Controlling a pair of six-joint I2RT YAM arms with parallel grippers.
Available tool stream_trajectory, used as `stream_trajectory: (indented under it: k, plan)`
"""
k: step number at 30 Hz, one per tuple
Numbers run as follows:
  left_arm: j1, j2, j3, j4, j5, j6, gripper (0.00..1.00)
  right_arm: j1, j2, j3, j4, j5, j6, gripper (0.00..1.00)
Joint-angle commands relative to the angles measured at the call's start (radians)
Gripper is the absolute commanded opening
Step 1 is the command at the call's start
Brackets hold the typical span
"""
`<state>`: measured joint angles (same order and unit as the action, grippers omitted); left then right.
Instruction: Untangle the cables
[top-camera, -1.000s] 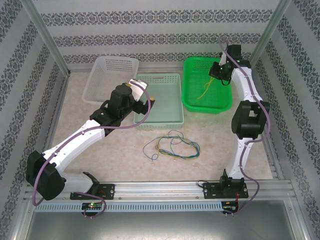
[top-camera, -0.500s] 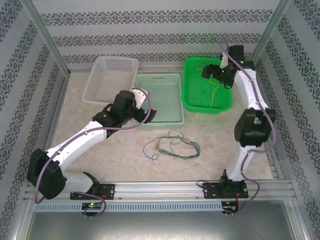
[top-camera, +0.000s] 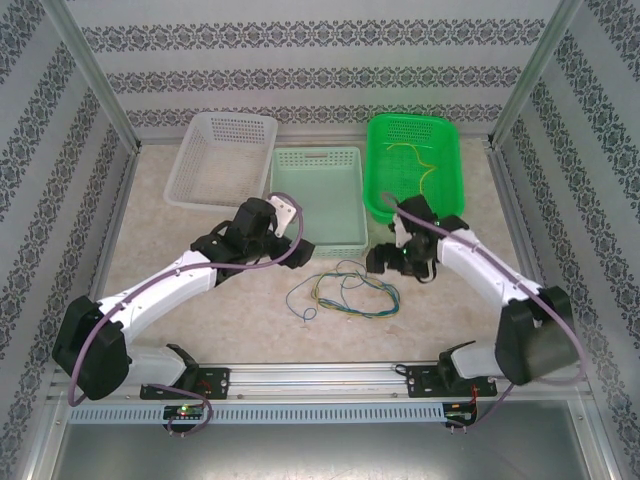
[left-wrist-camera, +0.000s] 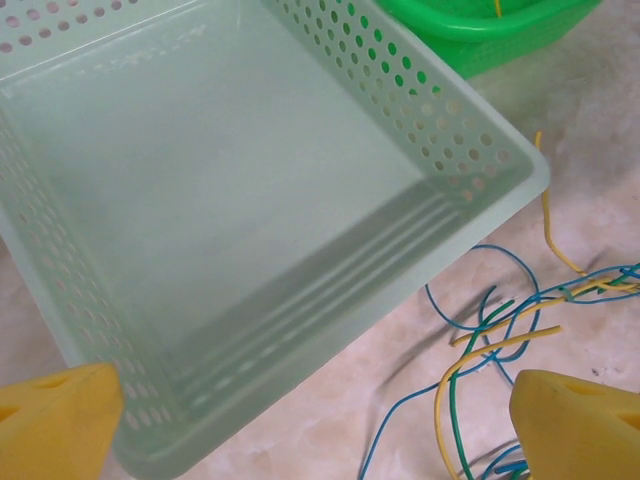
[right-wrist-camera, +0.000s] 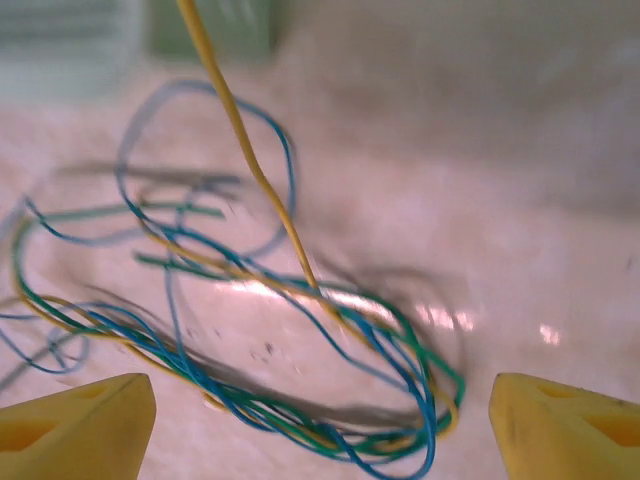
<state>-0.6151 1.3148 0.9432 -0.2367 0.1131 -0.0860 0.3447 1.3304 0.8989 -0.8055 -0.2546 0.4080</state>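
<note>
A loose tangle of thin yellow, blue and green cables (top-camera: 345, 293) lies on the table in front of the baskets. One separate yellow cable (top-camera: 426, 172) lies inside the green basket (top-camera: 412, 119). My right gripper (top-camera: 388, 262) hangs open just above the right end of the tangle. In the right wrist view the cables (right-wrist-camera: 300, 330) lie on the table between the wide-apart yellow fingers (right-wrist-camera: 75, 425), untouched, with the right gripper (right-wrist-camera: 320, 430) over them. My left gripper (top-camera: 292, 225) is open over the front corner of the pale green basket (left-wrist-camera: 480, 190), with the cables (left-wrist-camera: 480, 340) to its right.
Three baskets stand in a row at the back: a white one (top-camera: 235, 116), the pale green one (top-camera: 315, 152) and the green one. Patterned walls and metal posts (top-camera: 95, 80) close the table in on three sides.
My right arm has swung from the green basket down to the tangle, and its gripper has opened, leaving the yellow cable in that basket. My left arm has shifted slightly nearer and to the right.
</note>
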Motion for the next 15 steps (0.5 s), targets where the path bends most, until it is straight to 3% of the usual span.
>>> stream_trajectory:
  k: [1, 7, 15]
  plan:
    - [-0.006, 0.012, 0.059, 0.001, 0.018, 0.014, 1.0, 0.034, -0.111, -0.092, 0.004, 0.096, 0.142, 0.86]
    - [-0.005, -0.002, 0.028, 0.028, 0.046, 0.001, 1.0, 0.104, -0.145, -0.159, -0.015, 0.143, 0.159, 0.84]
    - [-0.005, 0.001, 0.029, 0.033, 0.057, -0.016, 1.0, 0.192, 0.053, -0.106, -0.005, 0.201, 0.111, 0.82]
